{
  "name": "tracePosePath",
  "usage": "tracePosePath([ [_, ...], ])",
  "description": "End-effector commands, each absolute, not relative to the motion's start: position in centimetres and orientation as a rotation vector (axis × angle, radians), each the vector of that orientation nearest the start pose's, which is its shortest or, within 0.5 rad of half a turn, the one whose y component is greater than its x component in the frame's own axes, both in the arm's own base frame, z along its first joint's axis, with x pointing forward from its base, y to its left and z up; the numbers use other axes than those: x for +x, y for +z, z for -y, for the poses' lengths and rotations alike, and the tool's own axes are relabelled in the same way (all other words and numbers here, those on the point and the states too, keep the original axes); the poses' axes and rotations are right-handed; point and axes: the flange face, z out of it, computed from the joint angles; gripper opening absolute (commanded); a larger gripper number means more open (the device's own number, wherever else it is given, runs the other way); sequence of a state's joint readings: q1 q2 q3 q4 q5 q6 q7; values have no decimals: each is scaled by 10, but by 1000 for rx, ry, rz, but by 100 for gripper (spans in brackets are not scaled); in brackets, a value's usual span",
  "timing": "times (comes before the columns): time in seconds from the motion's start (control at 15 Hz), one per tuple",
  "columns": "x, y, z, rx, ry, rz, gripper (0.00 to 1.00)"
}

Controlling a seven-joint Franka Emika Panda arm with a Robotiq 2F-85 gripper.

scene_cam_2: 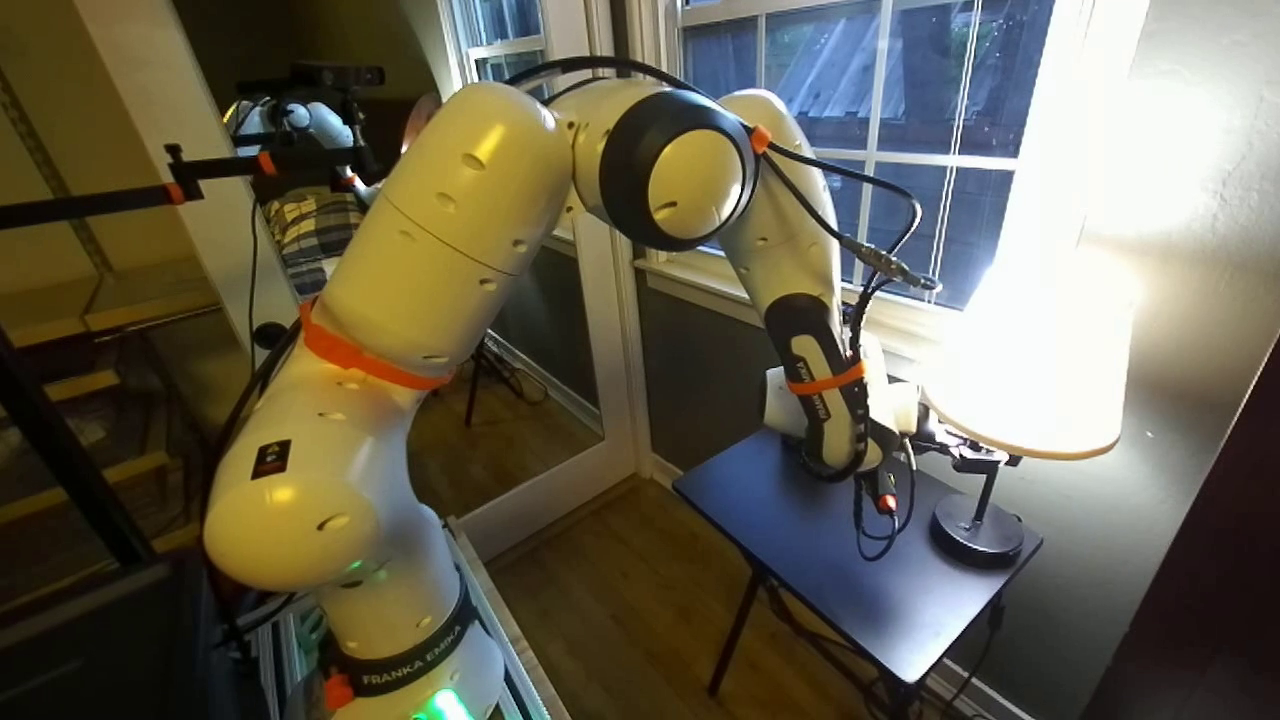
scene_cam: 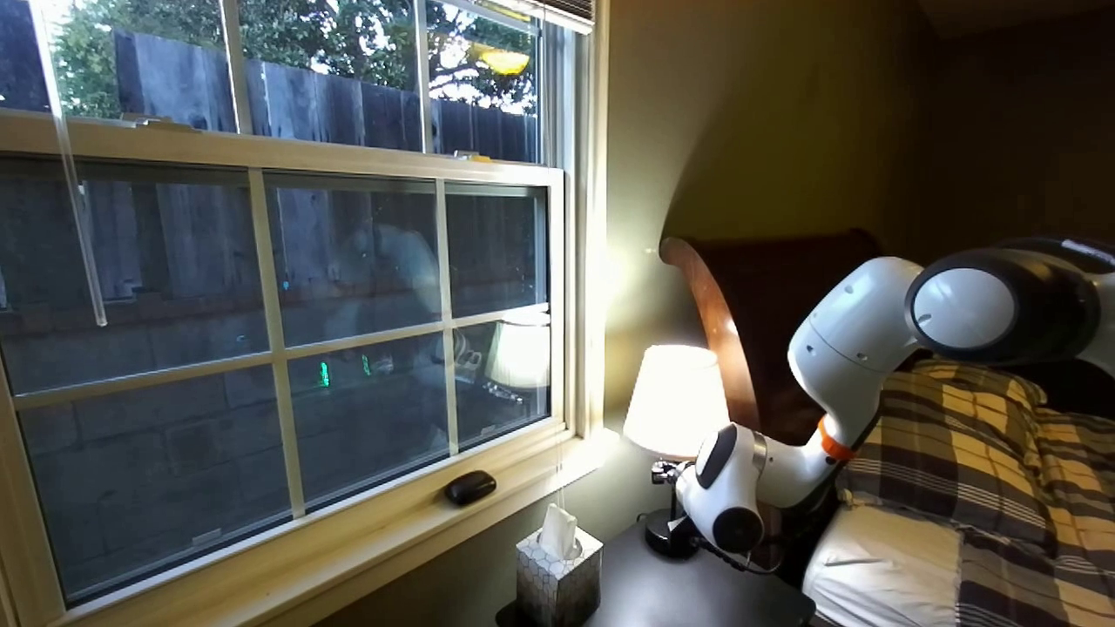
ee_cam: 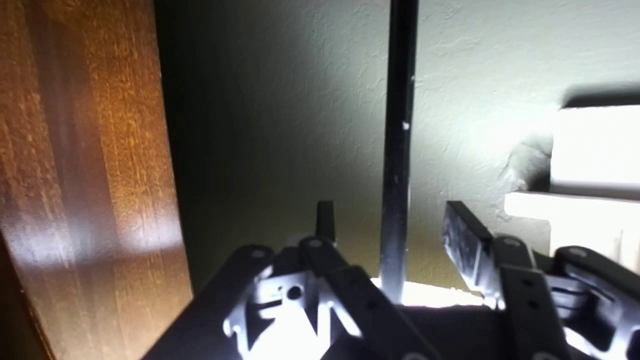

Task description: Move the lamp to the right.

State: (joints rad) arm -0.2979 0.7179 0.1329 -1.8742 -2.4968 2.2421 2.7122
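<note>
The lit lamp stands upright on a dark side table, its cream-white shade glowing. It also shows in an exterior view, with its thin dark stem and round dark base on the table near the wall. My gripper is at stem height just under the shade; an exterior view also shows the gripper there. In the wrist view the gripper is open, with one finger on each side of the dark lamp stem and a gap on both sides. The stem's lower end in that view is hidden by the gripper body.
A tissue box stands on the table beside the lamp, near the window. A black object lies on the window sill. The wooden headboard rises close by and also shows in the wrist view. A bed stands beside the table.
</note>
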Motion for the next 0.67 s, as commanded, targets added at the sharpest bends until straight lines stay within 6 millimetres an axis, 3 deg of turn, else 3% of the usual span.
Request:
tracePosePath([
  [0.0, 616, 132, 122, -2720, -2059, -987, 92],
  [0.13, 614, 130, 119, -2734, -2028, -995, 100],
  [0.6, 598, 118, 108, -2817, -1818, -1077, 99],
])
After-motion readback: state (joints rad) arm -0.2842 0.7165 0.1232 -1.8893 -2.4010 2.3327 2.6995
